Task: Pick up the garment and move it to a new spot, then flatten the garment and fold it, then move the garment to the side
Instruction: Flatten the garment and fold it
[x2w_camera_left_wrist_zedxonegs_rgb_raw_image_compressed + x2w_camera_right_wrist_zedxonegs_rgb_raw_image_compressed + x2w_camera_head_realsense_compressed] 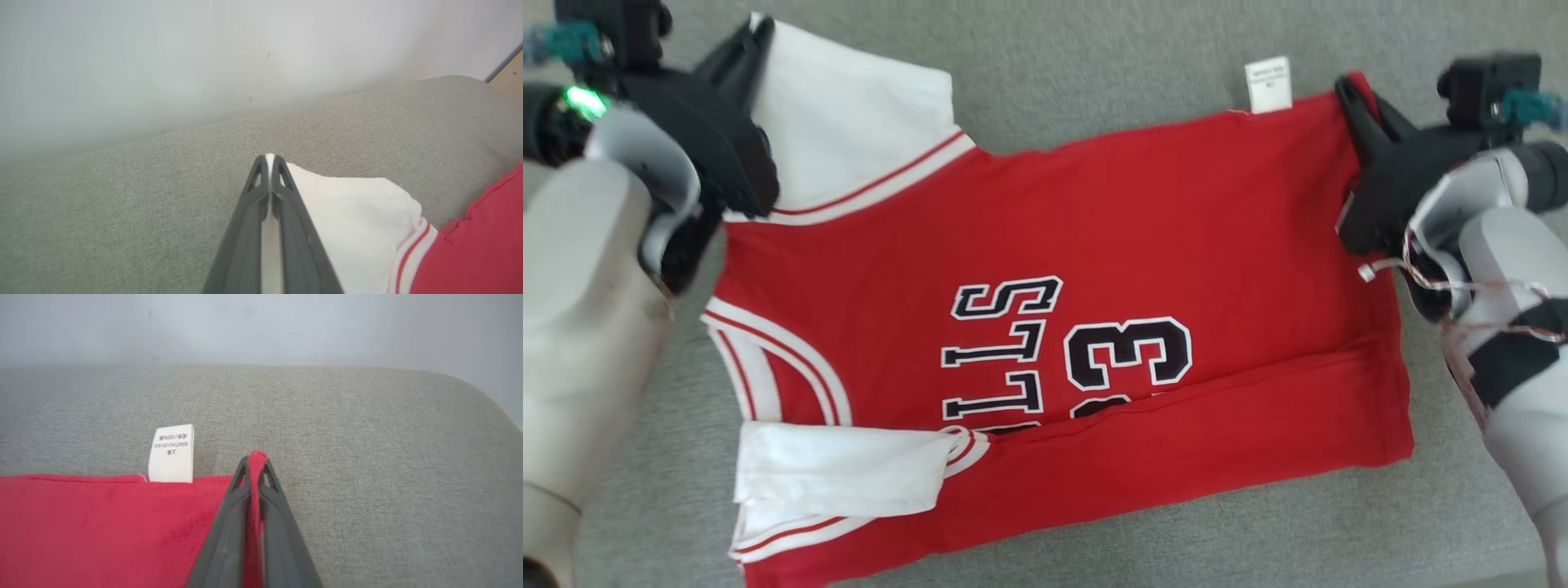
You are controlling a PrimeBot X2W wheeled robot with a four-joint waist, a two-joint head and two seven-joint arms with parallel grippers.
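Observation:
The garment [1045, 269] is a red jersey with white sleeves and dark lettering, lying spread on a grey cushion, its near long edge folded over. My left gripper [760, 28] is shut on the far white sleeve [351, 204] at its corner; white cloth shows pinched between the fingers [282, 192]. My right gripper [1349, 88] is shut on the garment's far red hem corner [257, 457], and red cloth [102, 522] runs between its fingers [273, 498]. A white care label [1267, 84] [171, 453] sticks out from the far edge beside that grip.
The grey cushion [1094, 65] has a rounded far edge [367, 375] against a pale wall [163, 61]. A strip of tan floor [510, 73] shows at the far right of the left wrist view. Bare cushion lies beyond the jersey and at the near right.

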